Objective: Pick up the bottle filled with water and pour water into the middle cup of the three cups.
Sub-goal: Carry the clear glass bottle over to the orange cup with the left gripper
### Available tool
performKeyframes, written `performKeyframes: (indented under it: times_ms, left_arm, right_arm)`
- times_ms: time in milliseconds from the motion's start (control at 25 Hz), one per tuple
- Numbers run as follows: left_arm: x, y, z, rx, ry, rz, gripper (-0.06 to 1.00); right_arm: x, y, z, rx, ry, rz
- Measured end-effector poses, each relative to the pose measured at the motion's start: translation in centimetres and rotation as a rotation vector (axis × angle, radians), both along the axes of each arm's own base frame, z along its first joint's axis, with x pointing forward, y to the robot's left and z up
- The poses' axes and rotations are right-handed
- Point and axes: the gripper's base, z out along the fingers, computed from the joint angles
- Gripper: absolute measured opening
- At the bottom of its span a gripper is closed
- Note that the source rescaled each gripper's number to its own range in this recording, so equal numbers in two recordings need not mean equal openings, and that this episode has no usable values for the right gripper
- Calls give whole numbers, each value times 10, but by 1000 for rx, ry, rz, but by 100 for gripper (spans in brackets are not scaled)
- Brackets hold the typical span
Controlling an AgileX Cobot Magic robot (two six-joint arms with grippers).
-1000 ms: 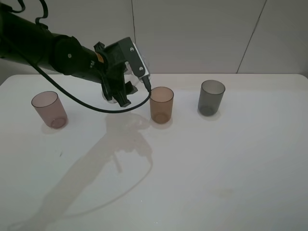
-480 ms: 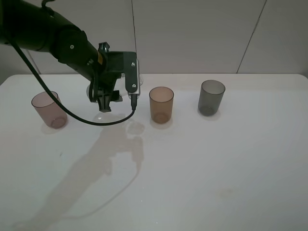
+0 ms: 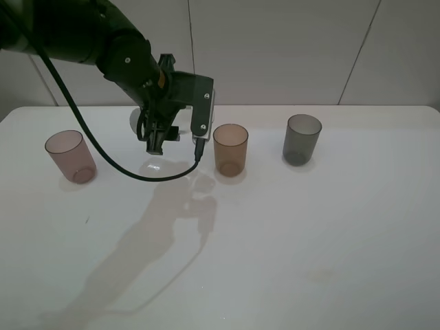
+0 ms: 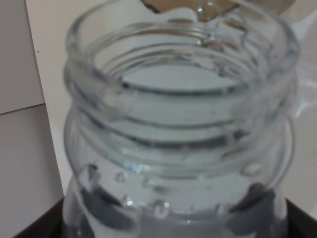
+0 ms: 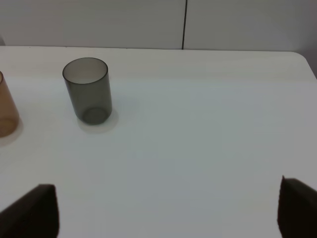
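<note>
We are working over a white table (image 3: 309, 240), and our black left arm (image 3: 82, 34) is reaching in above its far left part. The three cups are standing upright in a row, well apart from one another: the pinkish cup (image 3: 70, 157) on the left, the amber middle cup (image 3: 230, 149), and the dark grey cup (image 3: 302, 139) on the right. Our left gripper (image 3: 157, 141) is clamping the clear bottle (image 4: 181, 124) and holding it off the table, between the pinkish cup and the middle cup, nearer the middle one and not touching it. We cannot tell how far the bottle is tilting. Our right gripper (image 5: 163, 213) is hanging with its fingers spread wide, holding nothing, near the grey cup. Water (image 4: 163, 210) is sitting low in the bottle, with droplets clinging inside the neck.
</note>
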Motion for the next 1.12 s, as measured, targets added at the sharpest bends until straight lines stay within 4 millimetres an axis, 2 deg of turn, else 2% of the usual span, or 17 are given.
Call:
performKeyframes:
  times_ms: [1120]
  left_arm:
    - [4, 0, 4, 122, -106, -117, 0]
  right_arm:
    - [0, 0, 0, 0, 0, 0]
